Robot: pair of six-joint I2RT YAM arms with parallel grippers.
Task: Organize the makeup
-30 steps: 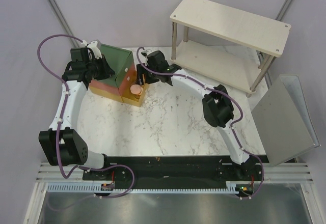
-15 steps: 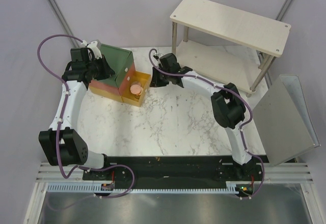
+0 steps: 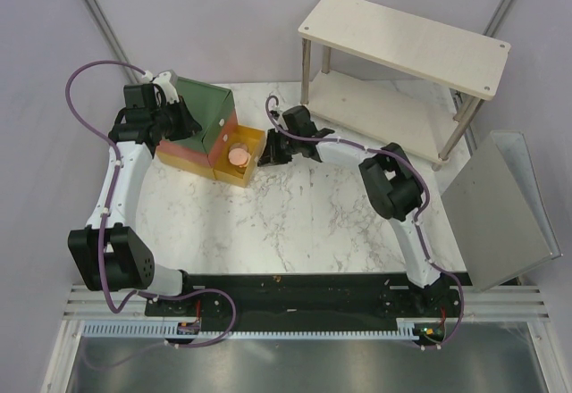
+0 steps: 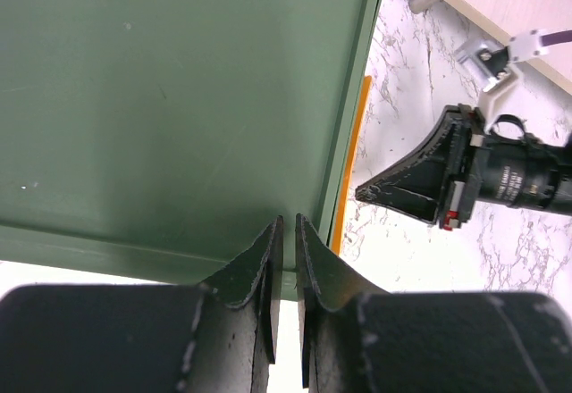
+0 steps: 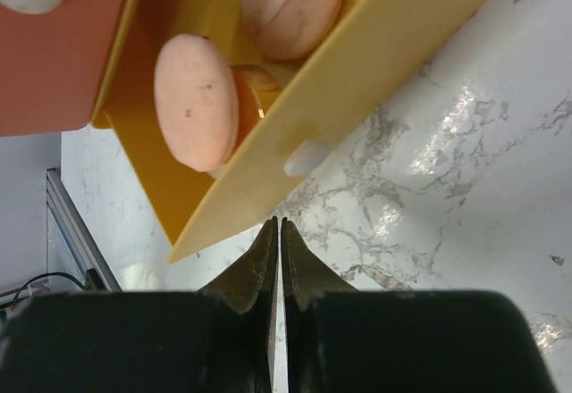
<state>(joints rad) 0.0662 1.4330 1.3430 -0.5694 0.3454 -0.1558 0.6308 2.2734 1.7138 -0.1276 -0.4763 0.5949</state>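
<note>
Of the makeup, two pink round discs (image 5: 196, 98) (image 5: 291, 4) lie in the pulled-out yellow drawer (image 5: 375, 54), with a bit of a gold pot (image 5: 251, 90) showing under one. From above they read as one pink spot (image 3: 238, 155). My right gripper (image 5: 277, 222) is shut and empty, its tips just short of the drawer's front wall, low over the marble (image 3: 267, 154). My left gripper (image 4: 288, 220) stands with its jaws nearly together on the edge of the box's green top (image 4: 179, 98), near its front right corner. Other makeup is out of view.
The green, orange and yellow drawer box (image 3: 204, 107) stands at the back left of the marble table (image 3: 304, 223). A pale wooden two-tier shelf (image 3: 402, 40) fills the back right. A grey metal panel (image 3: 496, 214) leans off the right edge.
My right gripper drew back from over the open drawer, closed, and came down to the drawer's front wall. The left arm has stayed where it was.
</note>
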